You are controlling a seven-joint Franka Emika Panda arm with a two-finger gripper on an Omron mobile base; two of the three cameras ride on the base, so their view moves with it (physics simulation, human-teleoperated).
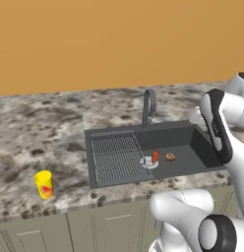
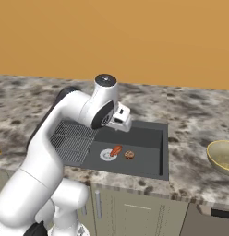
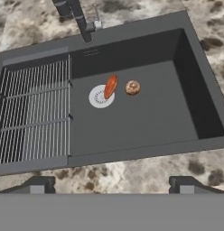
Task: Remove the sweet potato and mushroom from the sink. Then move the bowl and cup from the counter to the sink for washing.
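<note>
The dark grey sink [image 3: 145, 122] lies below my gripper [image 3: 111, 186], which hangs well above its front edge, open with nothing between the fingertips [image 3: 39, 185]. The orange-red sweet potato [image 3: 110, 86] lies in the basin, partly over the round silver drain [image 3: 99, 98]. The small brown mushroom [image 3: 133, 87] sits just beside it, apart from it. Both also show in the left base view: sweet potato [image 1: 155, 156], mushroom [image 1: 169, 157]. The yellow cup [image 1: 44, 184] stands on the counter left of the sink [image 1: 188, 140]. The tan bowl [image 2: 222, 156] rests on the counter to the right.
A ribbed drainer grid [image 3: 32, 113] fills the basin's left part. The grey arched faucet [image 1: 149, 106] rises behind the basin's middle. Speckled stone counter [image 1: 40, 133] surrounds the sink, with an orange wall behind and cabinet fronts [image 2: 135, 212] below.
</note>
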